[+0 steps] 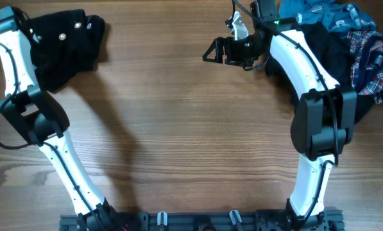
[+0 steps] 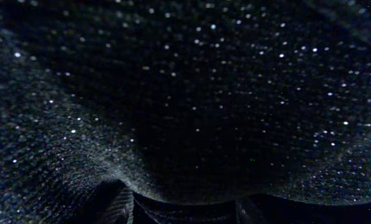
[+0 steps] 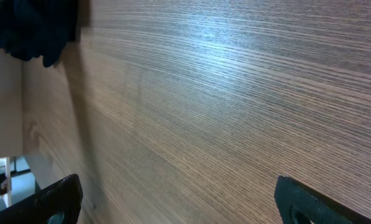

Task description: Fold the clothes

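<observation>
Left hand (image 1: 29, 31) buried in black garment (image 1: 72, 45), grip cannot be told, right hand (image 1: 212, 50) spread open, clothes pile (image 1: 364, 48) behind

- We see a brown wooden table (image 1: 178, 109) filling the overhead frame, grain running left to right.
- We see its edge at the right wrist view's left.

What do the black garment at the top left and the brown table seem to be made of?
Black garment: likely knit cloth, matt; fine ribs and pale specks show close up. Brown table: wood or wood-look laminate; straight grain lines, slight sheen.
</observation>
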